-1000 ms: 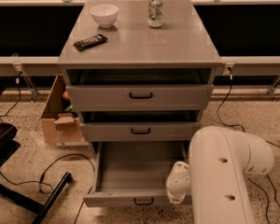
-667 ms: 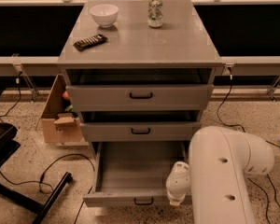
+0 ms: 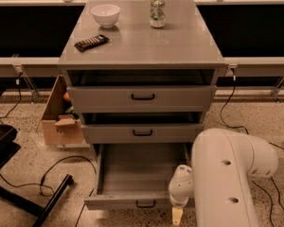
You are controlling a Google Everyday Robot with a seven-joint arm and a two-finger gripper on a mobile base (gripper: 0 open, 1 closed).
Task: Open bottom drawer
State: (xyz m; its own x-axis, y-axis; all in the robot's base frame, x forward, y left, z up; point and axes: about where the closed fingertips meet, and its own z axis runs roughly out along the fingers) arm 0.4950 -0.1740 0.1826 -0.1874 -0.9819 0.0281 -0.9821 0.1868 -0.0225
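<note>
You have the bottom drawer standing well out of the cabinet — its grey front sits lowest in the view, with the small black handle at its centre and the drawer's floor and side walls showing behind it. Your gripper hangs just right of that handle, near the right end of the drawer front, pointing down toward the floor. The claw is spread wide, but you cannot tell from here whether it touches the front. The bulky white arm fills the lower right and covers the drawer's right corner.

Above, the middle drawer and the top drawer each stand a little out, with a dark gap over each. On the cabinet top sit a white bowl, a can and a dark remote, all well apart. Left of the cabinet, an open cardboard box rests on the speckled floor — black cables trail near it
</note>
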